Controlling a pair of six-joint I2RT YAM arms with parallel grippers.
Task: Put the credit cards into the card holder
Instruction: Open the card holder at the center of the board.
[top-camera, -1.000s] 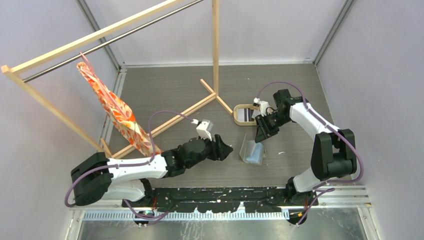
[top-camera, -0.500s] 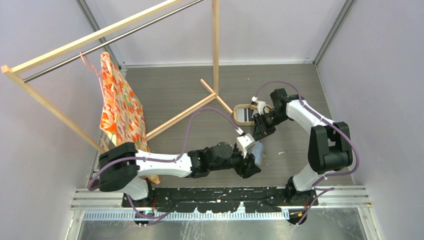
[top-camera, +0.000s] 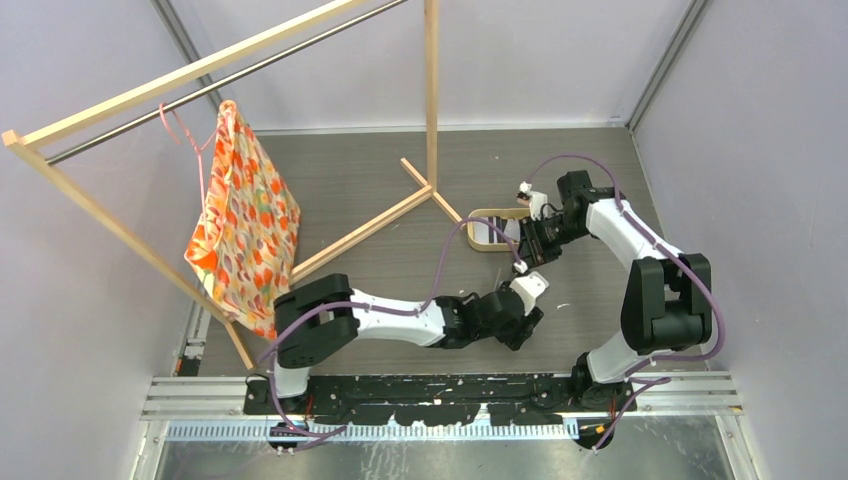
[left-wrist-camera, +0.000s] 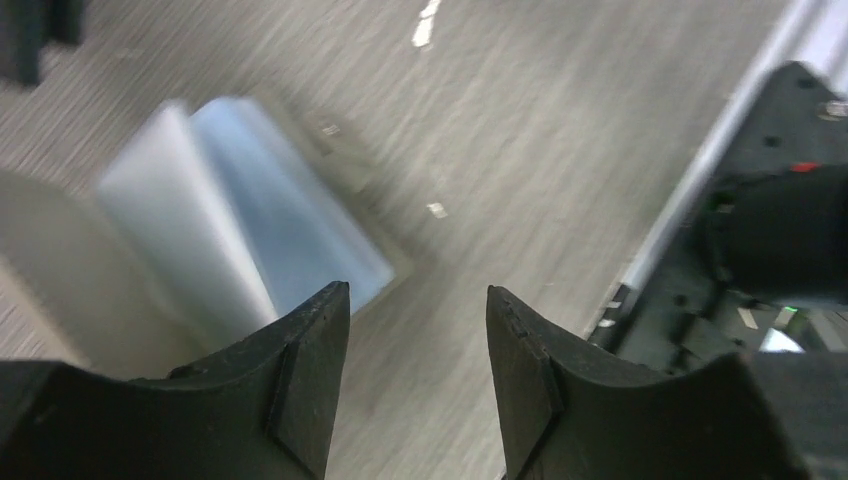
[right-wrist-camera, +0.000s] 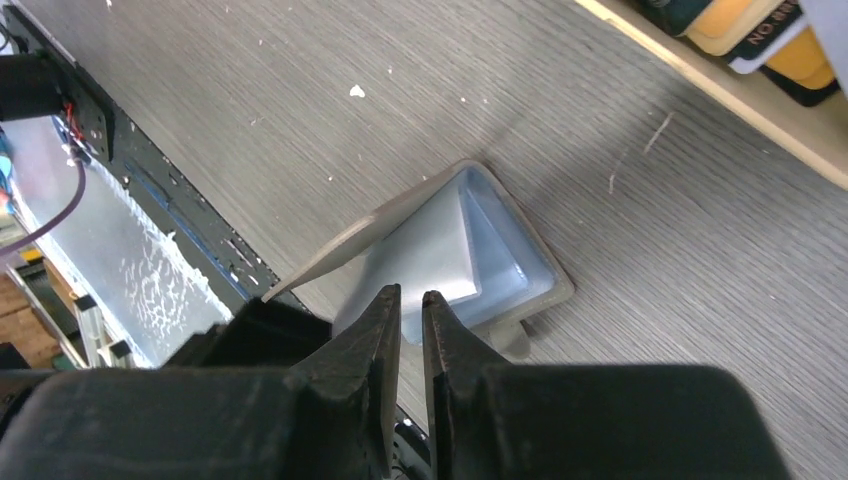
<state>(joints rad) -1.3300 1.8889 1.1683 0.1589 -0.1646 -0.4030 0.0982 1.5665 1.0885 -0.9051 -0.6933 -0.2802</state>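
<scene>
Top and wrist views. We see the grey wood-grain counter (top-camera: 400, 190), which carries a wooden clothes rack (top-camera: 431, 90) with an orange patterned cloth (top-camera: 245, 235) hanging from its rail at the left. The left arm (top-camera: 390, 318) reaches low across the near side of the counter toward the right. The right arm (top-camera: 630, 235) bends inward above it.

The left tool (left-wrist-camera: 415, 300) is released: its two dark fingers stand apart with bare counter between them. The right tool (right-wrist-camera: 411, 297) is clenched to a thin slit, and nothing sits in it.

An oval light-wood tray (right-wrist-camera: 740, 93) lies at mid-counter, beside the right tool.

The card holder (right-wrist-camera: 450, 240) lies open on the counter, on the near side of the tray and apart from it. One grey flap is raised and the pale lining shows. From above, the left tool hides it; in the left wrist view it is blurred, just beyond the left-hand finger.

The credit cards (right-wrist-camera: 745, 25), dark and yellow-orange, lie in the tray.
</scene>
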